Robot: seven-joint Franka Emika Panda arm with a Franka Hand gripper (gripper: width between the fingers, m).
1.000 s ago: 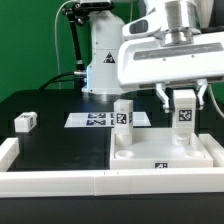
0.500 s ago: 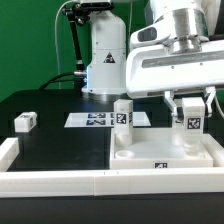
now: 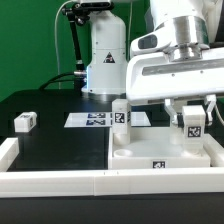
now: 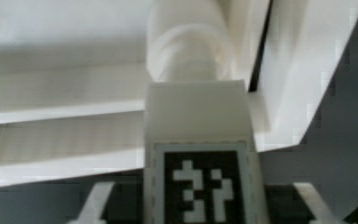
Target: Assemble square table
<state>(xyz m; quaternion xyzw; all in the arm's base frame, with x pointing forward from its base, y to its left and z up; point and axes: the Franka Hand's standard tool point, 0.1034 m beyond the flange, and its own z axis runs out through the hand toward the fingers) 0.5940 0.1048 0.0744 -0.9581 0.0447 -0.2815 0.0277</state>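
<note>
White legs (image 3: 122,115) and white square top (image 3: 140,152) carry black-and-white square tags; the work surface (image 3: 60,150) is black.

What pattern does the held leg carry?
A black-and-white square tag on the leg; clearest in the wrist view.

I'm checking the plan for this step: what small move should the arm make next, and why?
Probably ease the held leg straight down onto the tabletop, at the exterior view's right. The gripper has its jaws shut on it, upright over that side; whether it touches yet is unclear. A second leg already stands on the tabletop.
</note>
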